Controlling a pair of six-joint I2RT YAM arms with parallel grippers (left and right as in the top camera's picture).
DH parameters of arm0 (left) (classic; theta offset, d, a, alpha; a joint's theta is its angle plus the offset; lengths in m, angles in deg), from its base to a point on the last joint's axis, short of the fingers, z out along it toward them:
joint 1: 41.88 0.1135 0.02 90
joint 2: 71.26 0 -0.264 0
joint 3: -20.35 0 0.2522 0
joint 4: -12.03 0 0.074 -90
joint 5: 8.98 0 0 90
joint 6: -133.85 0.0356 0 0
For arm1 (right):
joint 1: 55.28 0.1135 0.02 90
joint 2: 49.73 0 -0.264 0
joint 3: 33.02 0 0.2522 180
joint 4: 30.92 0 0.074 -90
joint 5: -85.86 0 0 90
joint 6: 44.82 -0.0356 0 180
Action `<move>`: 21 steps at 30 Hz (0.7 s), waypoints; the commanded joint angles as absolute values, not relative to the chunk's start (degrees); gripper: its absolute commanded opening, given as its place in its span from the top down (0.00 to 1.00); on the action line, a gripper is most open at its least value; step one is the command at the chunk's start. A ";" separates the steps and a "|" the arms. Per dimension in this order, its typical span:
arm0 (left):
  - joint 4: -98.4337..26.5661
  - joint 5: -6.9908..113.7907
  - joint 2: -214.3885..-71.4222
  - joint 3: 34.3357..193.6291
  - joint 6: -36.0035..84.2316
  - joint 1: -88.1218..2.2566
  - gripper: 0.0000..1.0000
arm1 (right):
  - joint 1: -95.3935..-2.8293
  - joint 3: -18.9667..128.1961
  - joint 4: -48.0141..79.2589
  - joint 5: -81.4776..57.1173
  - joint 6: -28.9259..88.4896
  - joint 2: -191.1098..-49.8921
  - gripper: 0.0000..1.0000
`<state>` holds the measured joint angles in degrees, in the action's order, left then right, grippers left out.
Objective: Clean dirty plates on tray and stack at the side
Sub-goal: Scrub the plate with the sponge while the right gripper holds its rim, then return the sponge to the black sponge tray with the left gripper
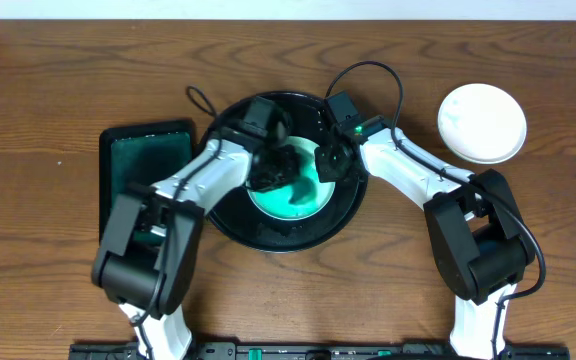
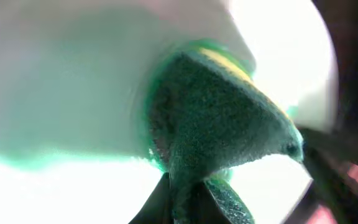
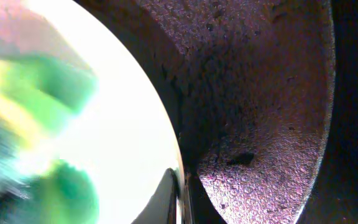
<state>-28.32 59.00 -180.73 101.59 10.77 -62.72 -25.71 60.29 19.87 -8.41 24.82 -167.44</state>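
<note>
Sponge pressed on the teal plate in the round black tray, mid-tabletop.
So the left gripper is clamped tight on the green sponge, flat against the plate, and the right gripper is pinched shut on that plate's right rim. A white plate sits apart near the tabletop's back right corner, and the rectangular tray is just left of the round one.

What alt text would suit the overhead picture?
The left arm and right arm meet over a green-smeared plate on a round black tray. A white plate sits to the right, a small dark tray on the left.
</note>
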 commanded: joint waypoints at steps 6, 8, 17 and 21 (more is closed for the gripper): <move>-35.59 81.64 -183.55 99.29 13.42 -55.73 0.93 | -23.31 58.95 21.21 -10.62 26.18 -170.37 0.99; -35.84 79.87 -183.53 99.88 14.20 -56.19 0.93 | -23.31 58.95 21.16 -10.62 26.18 -170.37 0.99; -37.39 75.19 -177.19 103.40 14.40 -60.76 0.93 | -23.31 58.95 20.57 -10.62 26.22 -170.37 0.99; -39.44 79.30 -172.31 103.99 12.56 -60.76 0.93 | -23.31 58.95 20.55 -10.62 26.20 -170.37 0.99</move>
